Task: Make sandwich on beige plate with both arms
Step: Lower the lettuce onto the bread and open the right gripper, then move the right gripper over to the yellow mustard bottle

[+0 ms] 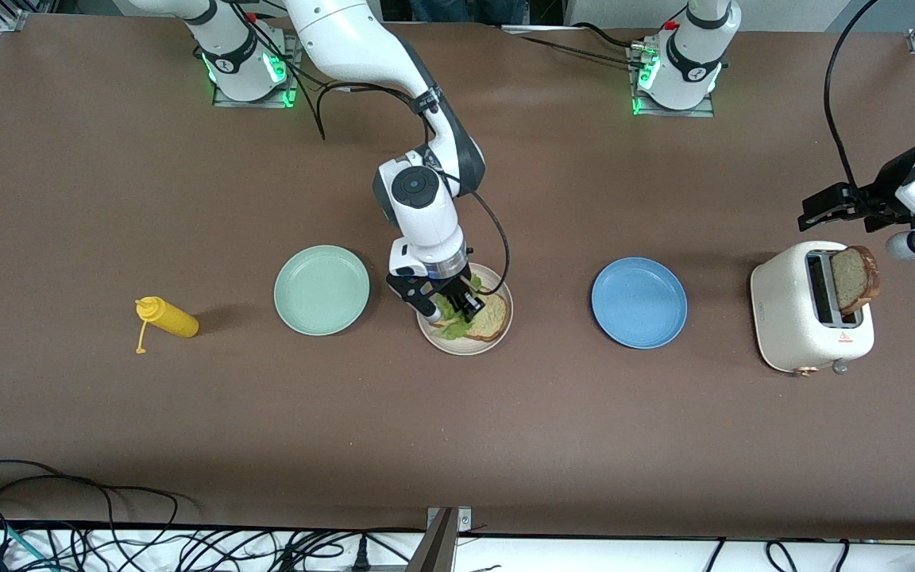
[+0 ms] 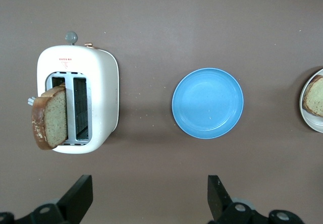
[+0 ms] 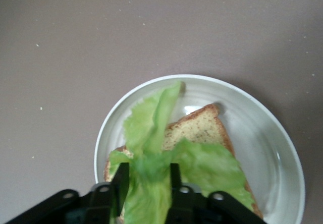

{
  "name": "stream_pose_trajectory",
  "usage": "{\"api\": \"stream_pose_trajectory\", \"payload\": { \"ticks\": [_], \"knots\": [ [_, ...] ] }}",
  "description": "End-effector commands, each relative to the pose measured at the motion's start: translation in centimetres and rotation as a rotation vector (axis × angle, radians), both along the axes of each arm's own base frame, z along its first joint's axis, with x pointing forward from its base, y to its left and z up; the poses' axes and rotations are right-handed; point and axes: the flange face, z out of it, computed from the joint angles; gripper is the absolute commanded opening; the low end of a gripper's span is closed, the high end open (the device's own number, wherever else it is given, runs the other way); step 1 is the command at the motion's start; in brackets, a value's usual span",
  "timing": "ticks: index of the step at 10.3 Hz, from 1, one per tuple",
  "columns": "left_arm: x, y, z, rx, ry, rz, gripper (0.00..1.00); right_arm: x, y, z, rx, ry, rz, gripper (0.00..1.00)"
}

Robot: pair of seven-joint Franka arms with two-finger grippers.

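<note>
Near to far in the front view. Centre frame, my right hand (image 1: 453, 304) sits low over the beige plate (image 1: 503, 295), narrow around the lettuce leaf (image 3: 151, 153), laying it on the bread slice (image 1: 488, 316) there; release looks close. Mint plate (image 1: 322, 289) and blue plate (image 1: 638, 302) hold nothing. Right edge: toaster (image 1: 807, 318) holds the second slice (image 1: 855, 280), raised for picking. Left hand (image 2: 151, 204) hangs above it, wide, holding nothing.
</note>
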Motion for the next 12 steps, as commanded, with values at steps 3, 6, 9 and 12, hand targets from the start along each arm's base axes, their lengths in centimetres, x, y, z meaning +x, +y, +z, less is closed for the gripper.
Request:
{"api": "stream_pose_trajectory", "payload": {
  "ticks": [3, 6, 9, 12],
  "knots": [
    [-0.2, 0.1, 0.3, 0.014, -0.001, -0.023, 1.0, 2.2, 0.4, 3.1, 0.017, -0.069, 0.012, 1.0],
    [-0.2, 0.1, 0.2, 0.014, 0.001, -0.023, 1.0, 4.5, -2.5, 9.0, -0.085, 0.004, 0.085, 1.0],
    [-0.2, 0.1, 0.2, 0.014, 0.001, -0.023, 1.0, 7.9, -12.2, 18.5, -0.063, 0.134, 0.253, 1.0],
    [-0.2, 0.1, 0.2, 0.014, 0.001, -0.023, 1.0, 10.3, -25.5, 24.1, -0.048, 0.217, 0.464, 1.0]
  ]
}}
